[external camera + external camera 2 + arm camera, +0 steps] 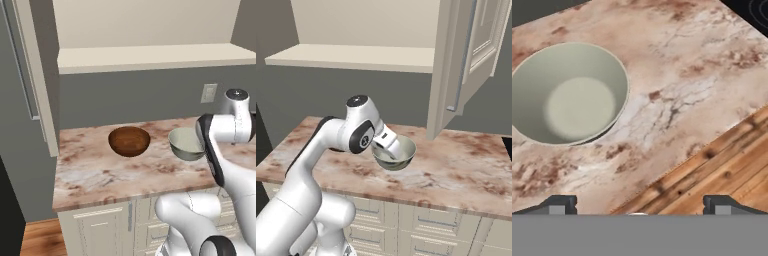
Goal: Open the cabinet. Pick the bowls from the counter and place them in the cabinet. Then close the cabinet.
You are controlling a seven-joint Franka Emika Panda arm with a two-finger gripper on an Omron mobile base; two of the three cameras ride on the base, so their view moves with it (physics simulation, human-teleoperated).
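Wall cabinet: open, beige shelf bare. One door swung out at the far left of the left base view; the other door hangs open at the right of the right base view, grey bar handle visible on its face.

Desk, marbled pinkish-brown stone: carries both bowls, well apart from each other. The wooden bowl stands upright left of centre in the left base view. The grey-green bowl stands upright to its right, partly covered by the arm's wrist; it is empty, as the hand view confirms.

Gripper: above the desk's front edge, beside the grey-green bowl and not touching it. The fingers stand wide apart, holding nothing.

Below the desk edge, wooden floor. Wall outlet behind the desk. Dark cooktop corner at the hand view's upper right.
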